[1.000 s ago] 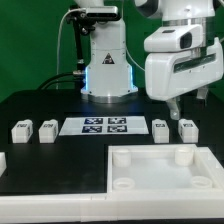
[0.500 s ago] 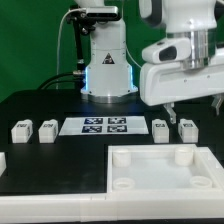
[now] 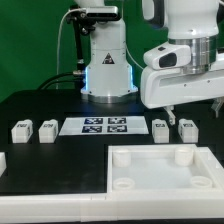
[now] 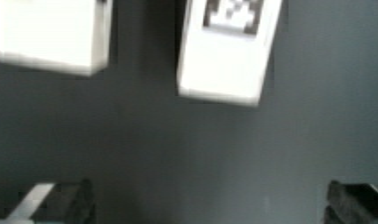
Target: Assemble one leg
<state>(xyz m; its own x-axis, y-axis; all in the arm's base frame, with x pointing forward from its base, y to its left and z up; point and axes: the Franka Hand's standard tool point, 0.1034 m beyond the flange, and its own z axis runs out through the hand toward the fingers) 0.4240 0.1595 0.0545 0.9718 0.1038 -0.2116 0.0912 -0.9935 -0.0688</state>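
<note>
1. Leg (image 4: pixel 227 60), tag showing, lies flat on the black table (image 3: pixel 50 105) ahead of the gripper (image 4: pixel 207 198). A neighbouring leg (image 4: pixel 53 35) sits just beside it, not touching.
2. Seen from the wrist, the gripper is spread wide and holds nothing. In the exterior view it hangs above the inner leg (image 3: pixel 160 127) and the outer leg (image 3: pixel 187 128) at that view's right. I cannot tell which of these is the tagged one.
3. To do this step well, centre over one leg only, square the fingers to its long sides, and come straight down. The gap to its neighbour looks tight, so a finger could nudge it.
4. The table is flat, dark and matte. It also carries two spare legs (image 3: pixel 33 130), the marker board (image 3: pixel 105 126) and the socketed tray part (image 3: pixel 150 151). A green backdrop (image 3: pixel 30 40) stands behind.
</note>
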